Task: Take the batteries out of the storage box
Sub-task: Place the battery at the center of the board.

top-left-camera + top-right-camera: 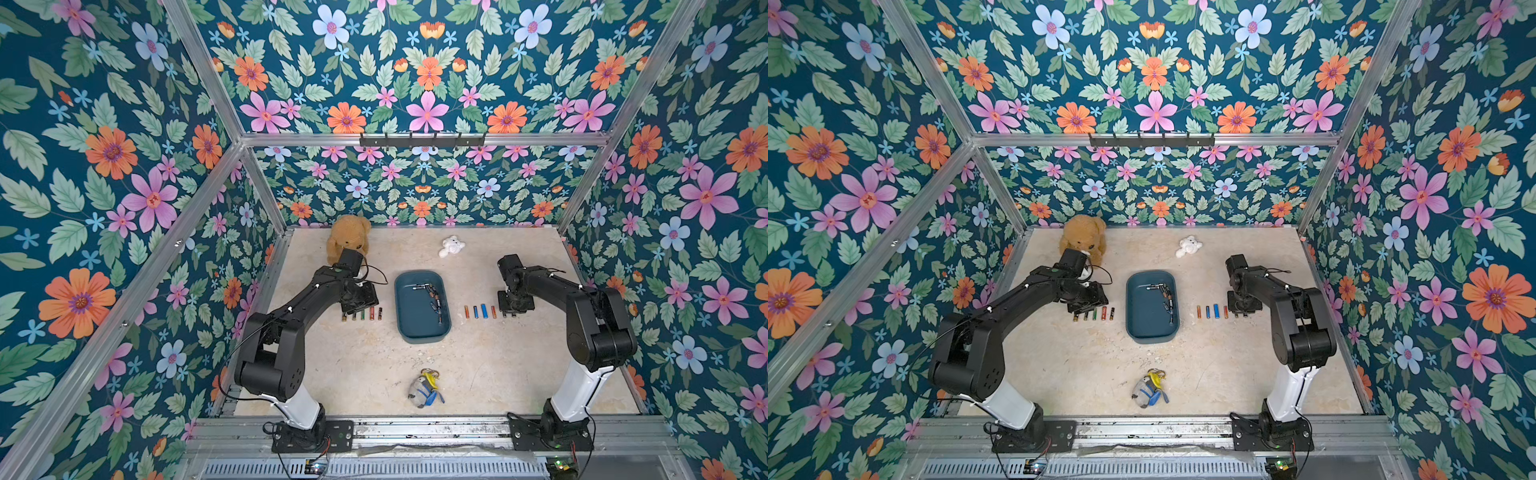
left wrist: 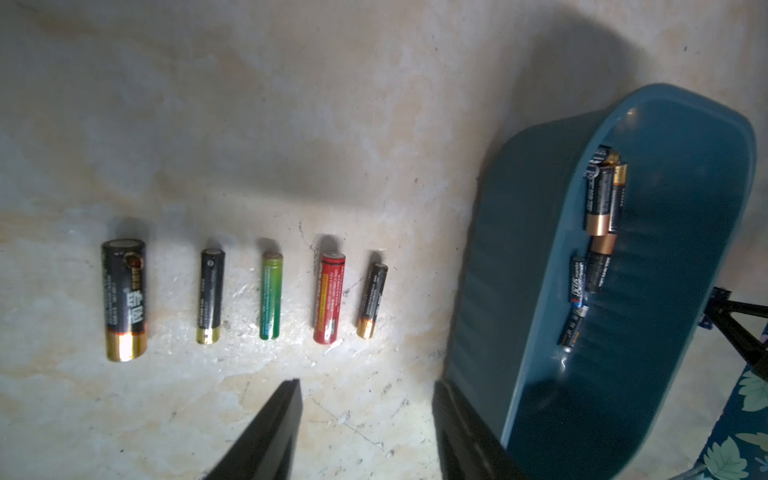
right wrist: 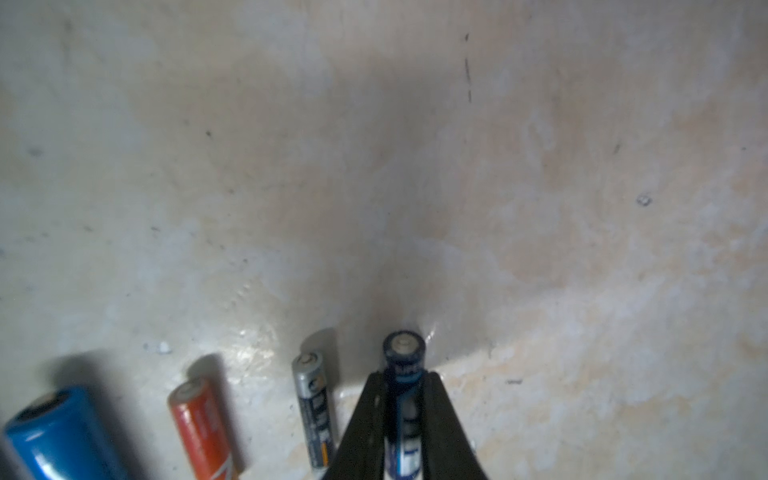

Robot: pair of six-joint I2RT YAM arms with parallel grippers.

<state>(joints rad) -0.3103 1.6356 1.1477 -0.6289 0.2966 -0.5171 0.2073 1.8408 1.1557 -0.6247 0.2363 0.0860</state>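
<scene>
The teal storage box sits mid-table, and several black and copper batteries lie along its right side. Left of it, several batteries lie in a row on the table. My left gripper hangs over that row, open with bare table between its fingers. Right of the box lies another row of batteries in orange and blue. At that row's outer end my right gripper is shut on a dark blue battery, low at the table beside a grey one.
A brown teddy bear sits at the back left, just behind the left arm. A small white plush lies at the back. A grey keychain toy lies near the front. Floral walls close in three sides.
</scene>
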